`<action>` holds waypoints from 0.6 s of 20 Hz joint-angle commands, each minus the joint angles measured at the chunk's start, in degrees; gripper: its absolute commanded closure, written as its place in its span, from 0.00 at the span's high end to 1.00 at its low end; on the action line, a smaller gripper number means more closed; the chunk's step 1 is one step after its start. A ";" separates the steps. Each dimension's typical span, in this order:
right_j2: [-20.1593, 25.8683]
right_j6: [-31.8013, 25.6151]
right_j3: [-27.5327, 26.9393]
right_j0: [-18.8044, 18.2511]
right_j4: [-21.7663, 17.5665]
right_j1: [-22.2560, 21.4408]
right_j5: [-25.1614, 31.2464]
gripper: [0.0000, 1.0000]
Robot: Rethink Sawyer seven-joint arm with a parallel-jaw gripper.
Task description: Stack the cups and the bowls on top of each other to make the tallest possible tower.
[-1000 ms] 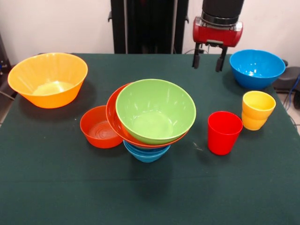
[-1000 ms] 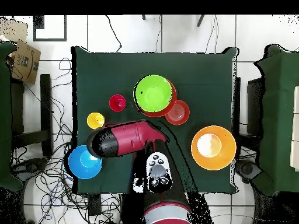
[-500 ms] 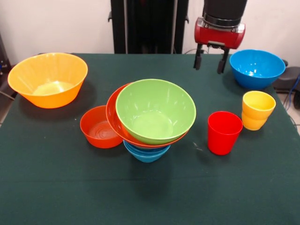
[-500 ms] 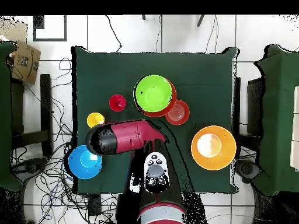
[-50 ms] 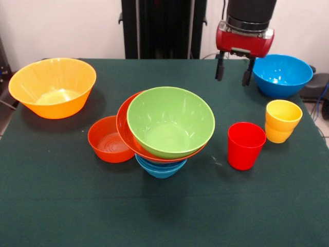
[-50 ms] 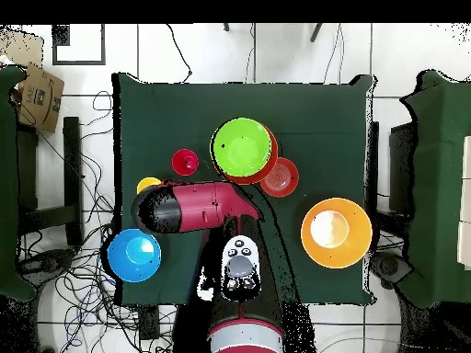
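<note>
In the front view, going left to right: the big orange-yellow bowl [image 5: 53, 86] sits alone at the upper left of the worktop [image 5: 164, 216]. Just right of it and lower lies the small red-orange bowl [image 5: 109, 139], touching the tower [image 5: 164, 131] at centre frame. That tower is a green bowl [image 5: 170, 121] nested in a wider red-orange bowl [image 5: 128, 135], both tipped toward the camera on a small blue bowl [image 5: 160, 168]. Right of it stand the red cup [image 5: 245, 145] and then the yellow cup [image 5: 282, 121], near each other but apart, and the large blue bowl [image 5: 281, 74] sits at the upper right.

The end effector [image 5: 234, 70] hangs at the upper right, empty, its two fingers spread moderately wide, just left of the blue bowl and above the cups.

The main risk looks to be the tower itself. The two wide bowls lean on a much narrower base, so a knock or an off-centre load could slide them off or tip the pile onto the small bowl beside it. A cup set on the sloping green bowl may roll. A descent toward the cups could also clip the blue bowl's rim.

Most of the small blue bowl is hidden beneath the pile, so how squarely the upper bowls seat cannot be judged. In the overhead view the arm covers most of the yellow cup and the end effector is not seen.
</note>
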 commanded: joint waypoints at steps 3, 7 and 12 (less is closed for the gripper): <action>-1.04 12.21 -5.99 4.03 6.40 3.41 3.68 1.00; -2.22 11.92 -7.79 5.44 8.09 4.59 4.08 1.00; -3.52 11.98 -7.46 7.21 10.10 5.19 3.02 1.00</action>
